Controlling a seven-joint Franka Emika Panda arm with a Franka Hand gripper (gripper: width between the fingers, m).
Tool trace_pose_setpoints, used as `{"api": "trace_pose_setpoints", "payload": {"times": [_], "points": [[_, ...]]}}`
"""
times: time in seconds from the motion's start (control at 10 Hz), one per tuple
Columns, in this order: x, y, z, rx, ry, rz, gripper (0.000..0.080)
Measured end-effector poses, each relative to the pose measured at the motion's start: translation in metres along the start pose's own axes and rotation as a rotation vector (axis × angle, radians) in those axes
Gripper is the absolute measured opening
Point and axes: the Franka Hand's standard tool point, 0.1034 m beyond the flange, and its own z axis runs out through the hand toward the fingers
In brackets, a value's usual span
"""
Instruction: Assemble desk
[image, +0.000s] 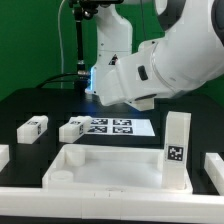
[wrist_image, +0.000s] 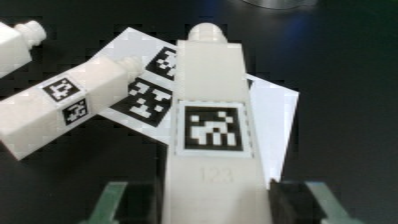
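One leg (image: 177, 150) stands, seemingly socketed, in tabletop (image: 100, 157); marker board (image: 126, 127) behind.

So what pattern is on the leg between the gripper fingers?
A black-and-white marker tag on the white leg; best in the wrist view.

Both views low-res, soft. Exterior view: bright light from above, bluish glow under the glossy white robot arm (image: 150, 65), black table (image: 30, 105) stays dark. Wrist view: white square-section plastic leg (wrist_image: 214, 110) blurs near the lens and shades the thin flat white marker board (wrist_image: 276, 105).
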Motion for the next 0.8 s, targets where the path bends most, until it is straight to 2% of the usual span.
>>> {"api": "trace_pose_setpoints", "payload": {"times": [0.2, 0.3, 0.4, 0.5, 0.6, 0.7, 0.8], "points": [[0.004, 0.003, -0.005, -0.011, 0.043, 0.002, 0.029], [0.004, 0.003, -0.005, -0.01, 0.042, 0.002, 0.029], [-0.001, 0.007, -0.014, 0.0, 0.059, 0.004, 0.029], [-0.013, 0.016, -0.034, 0.033, 0.136, 0.023, 0.029], [-0.026, 0.026, -0.048, 0.09, 0.219, 0.047, 0.029], [-0.031, 0.034, -0.053, 0.11, 0.284, 0.064, 0.029], [-0.027, 0.037, -0.055, 0.093, 0.346, 0.07, 0.029]]}}
